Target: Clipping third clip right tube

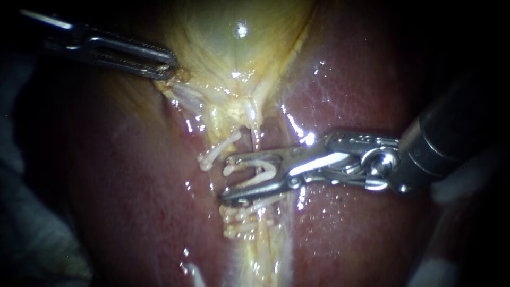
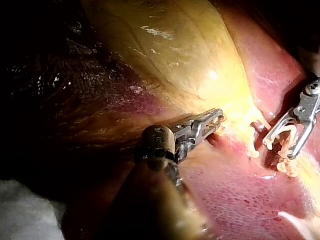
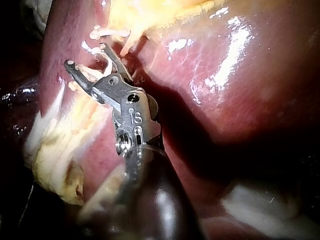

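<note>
Holding a white clip (image 1: 258, 172) with the right instrument (image 1: 227, 179), touching it from both sides with jaws spread wide. Sitting with the clip's open legs in front of the right tube (image 1: 256, 135), a thin pale strand running down from the narrow end of the gallbladder (image 1: 223, 53). Sitting between an upper clip (image 1: 215, 152), up and to the left, and a bunch of lower clips (image 1: 239, 218) just under the lower jaw. Reaching in from the right, lying close over the dark red liver (image 1: 372, 79). Pinching the yellow edge of the gallbladder with the left instrument (image 1: 169, 66), jaws closed tight on the tissue, well apart from the white clip. Showing the same pinch in the left wrist view, with the right instrument's wide jaws ahead and off to one side, near the small white clips. Showing those spread jaws from behind in the right wrist view, tips in among the pale clips, shiny red liver beside them. Showing some pale cloth (image 1: 32, 239), dim, at the left edge of the endoscope view
</note>
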{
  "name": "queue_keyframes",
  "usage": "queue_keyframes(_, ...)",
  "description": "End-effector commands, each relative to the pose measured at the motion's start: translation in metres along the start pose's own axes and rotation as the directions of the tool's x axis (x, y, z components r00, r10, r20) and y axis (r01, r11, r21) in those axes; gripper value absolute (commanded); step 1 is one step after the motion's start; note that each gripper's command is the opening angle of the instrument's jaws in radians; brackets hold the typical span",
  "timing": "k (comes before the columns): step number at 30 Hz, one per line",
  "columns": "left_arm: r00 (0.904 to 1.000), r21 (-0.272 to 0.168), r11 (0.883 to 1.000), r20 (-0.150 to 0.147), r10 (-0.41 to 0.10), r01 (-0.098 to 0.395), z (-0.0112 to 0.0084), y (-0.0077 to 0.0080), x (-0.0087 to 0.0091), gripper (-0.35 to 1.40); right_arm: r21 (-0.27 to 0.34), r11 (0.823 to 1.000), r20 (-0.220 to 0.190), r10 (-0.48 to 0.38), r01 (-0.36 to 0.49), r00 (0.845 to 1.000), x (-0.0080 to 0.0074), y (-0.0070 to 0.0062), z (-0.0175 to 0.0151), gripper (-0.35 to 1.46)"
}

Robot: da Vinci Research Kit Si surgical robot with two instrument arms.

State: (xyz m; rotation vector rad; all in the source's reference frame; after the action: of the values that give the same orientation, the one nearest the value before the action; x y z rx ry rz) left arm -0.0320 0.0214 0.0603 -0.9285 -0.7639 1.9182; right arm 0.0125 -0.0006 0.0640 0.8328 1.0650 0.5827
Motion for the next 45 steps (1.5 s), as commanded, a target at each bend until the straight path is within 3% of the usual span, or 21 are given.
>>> queue_keyframes(1, 1.0, 0.0, 1.0, 0.0, 0.001, -0.001, 0.0, 0.0, 0.0, -0.35, 0.001, 1.0, 0.0, 0.0, 0.0, 1.0, 0.0001, -0.0001, -0.0001, 0.43)
queue_keyframes(8, 1.0, 0.001, 1.0, -0.001, 0.0, 0.0, -0.0003, 0.0, 0.0, -0.35, 0.013, 1.0, 0.001, 0.008, -0.008, 1.0, 0.0011, -0.001, -0.0023, 0.44)
queue_keyframes(13, 1.0, 0.001, 1.0, -0.001, 0.0, 0.0, -0.0004, 0.0, 0.0001, -0.35, 0.007, 1.0, -0.004, 0.011, -0.011, 1.0, 0.0012, -0.0007, -0.0045, 0.44)
queue_keyframes(17, 1.0, 0.001, 1.0, -0.001, 0.0, 0.0, -0.0004, 0.0, 0.0001, -0.35, 0.004, 1.0, -0.006, 0.01, -0.01, 1.0, 0.0007, 0.0001, -0.0057, 0.45)
queue_keyframes(26, 1.0, 0.0, 1.0, -0.001, 0.0, 0.0, -0.0005, -0.0001, 0.0, -0.35, -0.018, 1.0, -0.015, 0.011, -0.011, 1.0, 0.0001, 0.0033, -0.0074, 0.45)
queue_keyframes(30, 1.0, 0.0, 1.0, -0.001, 0.0, 0.0, -0.0005, -0.0001, 0.0, -0.35, -0.03, 1.0, -0.019, 0.006, -0.007, 1.0, -0.0006, 0.0046, -0.0071, 0.46)
queue_keyframes(36, 1.0, 0.0, 1.0, -0.001, 0.0, 0.0, -0.0005, 0.0, 0.0, -0.35, -0.038, 0.999, -0.019, -0.001, 0.0, 1.0, -0.0014, 0.0055, -0.0055, 0.48)
queue_keyframes(45, 1.0, 0.0, 1.0, -0.001, 0.0, 0.0, -0.0004, 0.0, 0.0001, -0.35, -0.01, 1.0, -0.107, 0.007, -0.008, 0.994, -0.0003, 0.0051, -0.0022, 0.5)
